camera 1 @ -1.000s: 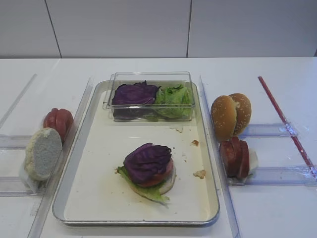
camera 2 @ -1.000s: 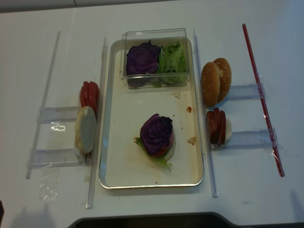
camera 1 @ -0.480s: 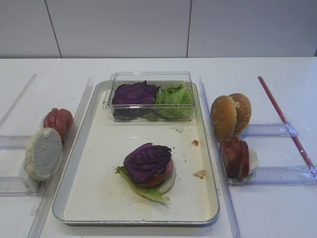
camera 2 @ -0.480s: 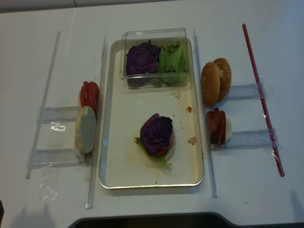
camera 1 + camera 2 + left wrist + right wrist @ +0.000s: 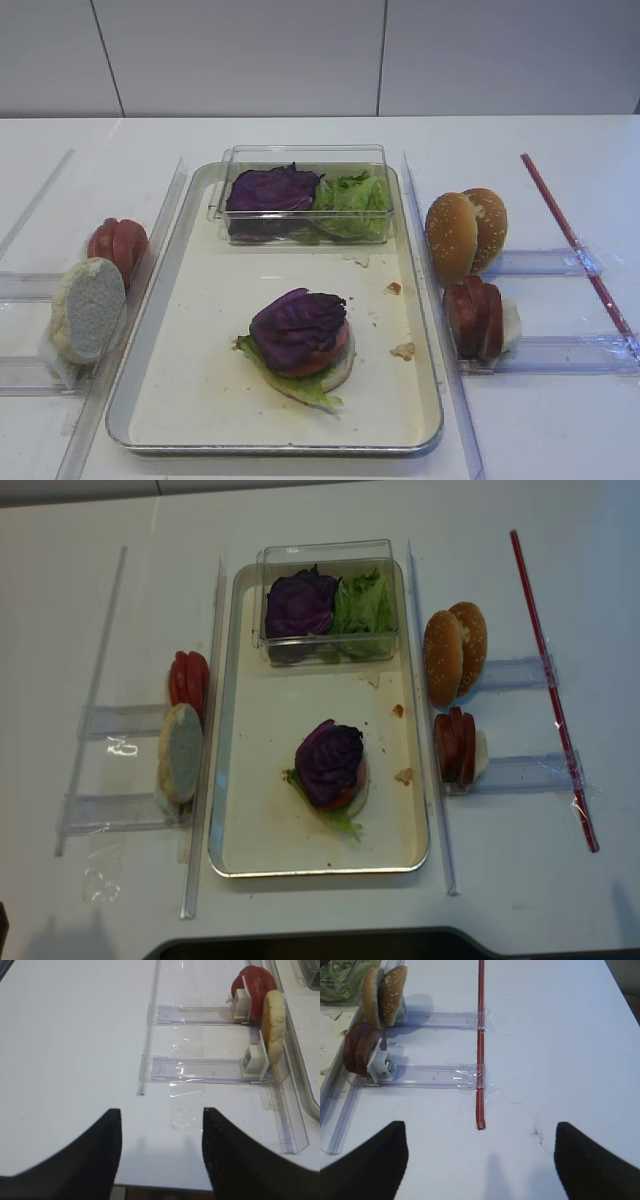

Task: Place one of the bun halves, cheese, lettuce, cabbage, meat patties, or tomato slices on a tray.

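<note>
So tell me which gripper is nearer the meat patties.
Right. The right gripper hovers well back from the patties on its rack; the left gripper is on the tray's far side.

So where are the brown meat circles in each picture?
Exterior high: dark reddish-brown round meat patties, right of the tray, below the sesame buns.
Exterior high realsense: right of the tray.
Right wrist: upper left.
Left wrist: not in it.
Shared landmark: the sesame buns beside them.
</note>
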Available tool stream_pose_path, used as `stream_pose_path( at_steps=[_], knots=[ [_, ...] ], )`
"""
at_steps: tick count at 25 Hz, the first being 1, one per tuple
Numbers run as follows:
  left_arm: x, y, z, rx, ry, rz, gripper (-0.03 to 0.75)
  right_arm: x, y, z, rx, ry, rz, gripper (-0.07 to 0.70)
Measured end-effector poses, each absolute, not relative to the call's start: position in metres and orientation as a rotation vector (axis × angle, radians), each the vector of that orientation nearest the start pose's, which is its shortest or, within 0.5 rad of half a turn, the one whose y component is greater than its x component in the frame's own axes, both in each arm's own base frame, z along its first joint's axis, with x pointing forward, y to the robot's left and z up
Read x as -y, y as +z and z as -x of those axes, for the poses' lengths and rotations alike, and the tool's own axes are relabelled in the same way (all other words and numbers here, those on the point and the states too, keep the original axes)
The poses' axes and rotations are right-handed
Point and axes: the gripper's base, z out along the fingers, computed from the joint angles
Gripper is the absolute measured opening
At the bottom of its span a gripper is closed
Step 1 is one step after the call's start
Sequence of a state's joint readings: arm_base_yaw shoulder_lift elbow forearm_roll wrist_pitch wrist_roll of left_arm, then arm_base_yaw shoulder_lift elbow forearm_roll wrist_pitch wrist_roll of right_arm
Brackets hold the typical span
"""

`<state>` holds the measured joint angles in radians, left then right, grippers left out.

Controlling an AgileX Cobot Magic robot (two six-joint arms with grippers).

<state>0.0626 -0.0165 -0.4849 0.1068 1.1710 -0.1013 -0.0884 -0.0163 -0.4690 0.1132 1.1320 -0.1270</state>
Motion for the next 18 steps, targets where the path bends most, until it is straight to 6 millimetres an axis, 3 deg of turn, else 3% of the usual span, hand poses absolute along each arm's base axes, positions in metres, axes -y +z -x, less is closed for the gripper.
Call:
stream_pose_path(
  at_steps=[18],
  knots=[
    [-0.0082,0.2647,0.0115,-2.142,0.108,0.188,0.376,-0.0099,0.2634,0.0065,-2.124,0.01,0.05,0.624]
  ],
)
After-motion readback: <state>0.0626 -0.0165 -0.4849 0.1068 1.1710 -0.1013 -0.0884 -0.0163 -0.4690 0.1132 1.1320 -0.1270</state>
